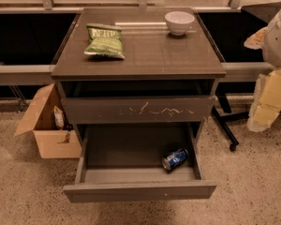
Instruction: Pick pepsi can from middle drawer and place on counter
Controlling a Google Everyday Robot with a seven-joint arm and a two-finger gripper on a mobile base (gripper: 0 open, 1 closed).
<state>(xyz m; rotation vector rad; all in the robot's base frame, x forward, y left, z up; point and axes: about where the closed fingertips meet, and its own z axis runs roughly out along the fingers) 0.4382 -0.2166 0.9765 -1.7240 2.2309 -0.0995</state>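
The pepsi can (174, 159) lies on its side in the right front part of the open middle drawer (140, 190), which is pulled out toward me. The counter (168, 55) is the flat dark top of the cabinet above it. My arm comes in at the right edge, with white and pale yellow parts. My gripper (264, 111) hangs to the right of the cabinet higher than the counter, well apart from the can and above floor level. It holds nothing that I can see.
A green chip bag (104, 41) and a white bowl (179, 22) sit on the counter. The drawer front with pale scratches (138, 109) stands shut above the middle drawer. An open cardboard box (49, 121) stands on the floor at left. A black wheeled leg (227, 130) is at right.
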